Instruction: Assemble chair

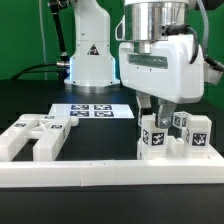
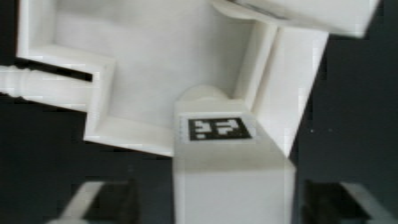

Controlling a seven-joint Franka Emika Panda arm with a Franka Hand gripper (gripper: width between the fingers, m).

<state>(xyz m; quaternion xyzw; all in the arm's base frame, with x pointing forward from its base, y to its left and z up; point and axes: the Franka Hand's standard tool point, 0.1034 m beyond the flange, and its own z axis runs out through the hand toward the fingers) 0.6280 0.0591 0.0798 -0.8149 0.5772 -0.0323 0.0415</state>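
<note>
White chair parts (image 1: pixel 178 140) sit at the table's front edge behind one border rail (image 1: pixel 110 178). I count four tagged upright pieces beneath my one gripper (image 1: pixel 160 112), its jaws parted either side of one leg (image 2: pixel 231 180), plus one flat panel group (image 1: pixel 40 135).

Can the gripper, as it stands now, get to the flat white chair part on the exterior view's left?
Probably yes. The gripper hangs with jaws open around a tagged leg, apparently not clamping it. The flat part lies uncovered, and nothing stands between.
</note>
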